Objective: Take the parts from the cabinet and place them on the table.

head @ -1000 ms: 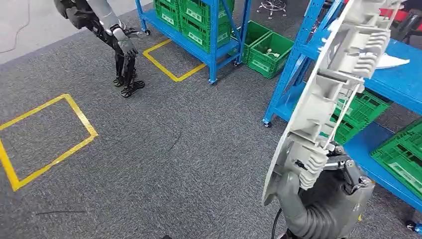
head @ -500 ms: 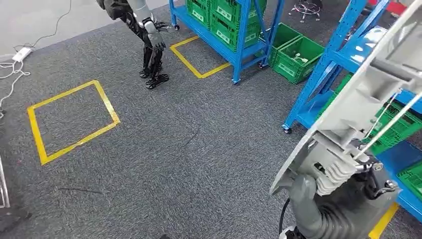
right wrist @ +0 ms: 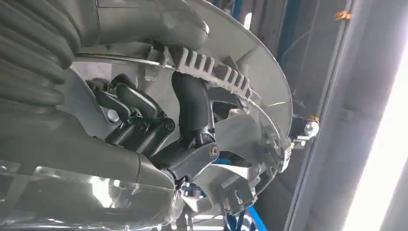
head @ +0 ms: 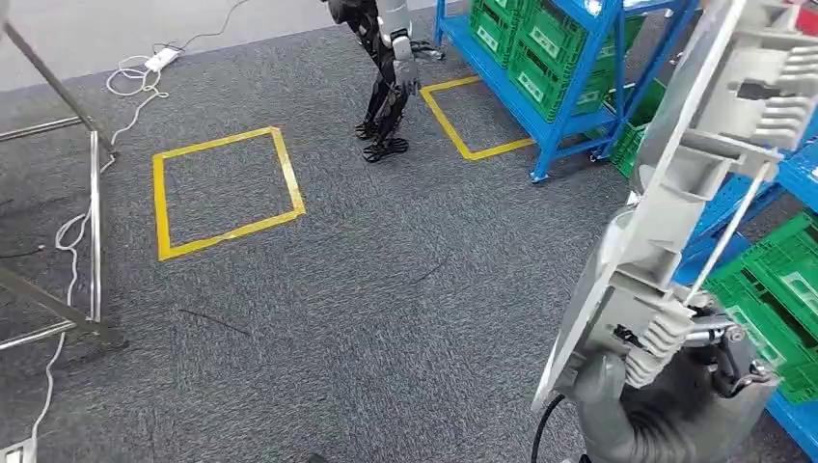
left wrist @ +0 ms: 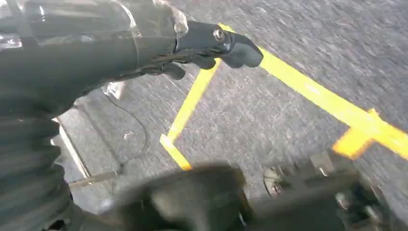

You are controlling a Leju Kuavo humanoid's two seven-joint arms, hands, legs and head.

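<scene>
Steel frame stands at nine o'clock on the grey carpet, with a white cable trailing past it toward eleven. Next along, at about ten o'clock, we see a yellow taped square on the floor. Toward twelve a second robot stands upright, one dark foot beside another taped outline. At one o'clock a blue rack holds green crates, and more green crates sit low at three o'clock.

Our left hand hangs over the carpet and yellow tape; its dark fingers are curled loosely inward with nothing in them. Our right hand is at five o'clock and grips the lower edge of the part, a long grey moulded plastic panel that rises tilted toward two o'clock. In the right wrist view the dark fingers hook over the ribbed edge of the panel while the thumb presses its outer face.
</scene>
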